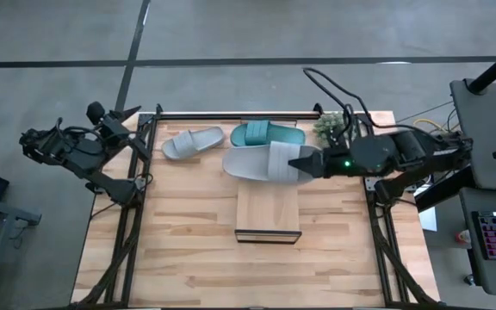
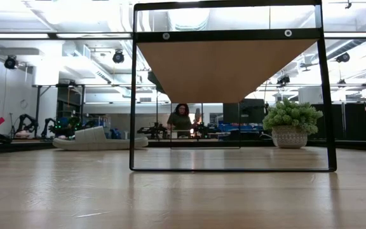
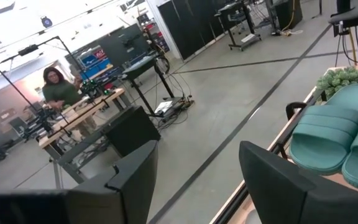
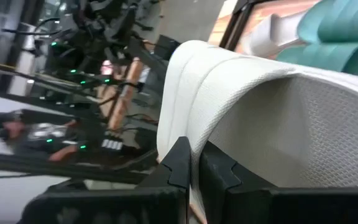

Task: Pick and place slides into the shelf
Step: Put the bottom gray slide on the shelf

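Observation:
My right gripper point(image 1: 306, 162) is shut on a light grey slide point(image 1: 261, 164), which hangs over the shelf point(image 1: 268, 211). The shelf is a wood plank on a dark frame point(image 2: 230, 63). A second light grey slide point(image 1: 192, 142) lies flat on its sole at the far left. Teal-green slides point(image 1: 268, 133) lie at the far middle. My left gripper point(image 3: 197, 180) waits open at the table's left edge, pointing out past the far edge. My right gripper pinches the grey slide's wide strap at the edge facing it point(image 4: 188, 121), between its two fingers point(image 4: 179, 165). It comes about level from the table's right, along the slide's length. The slide is lifted clear of table and shelf, roughly level, its strap up.
A small potted plant point(image 1: 330, 127) stands at the far right corner, close behind my right arm. A dark rail point(image 1: 231, 113) runs along the far edge. Bare wood lies on both sides of the shelf and toward the near edge. A person sits in the room beyond the table.

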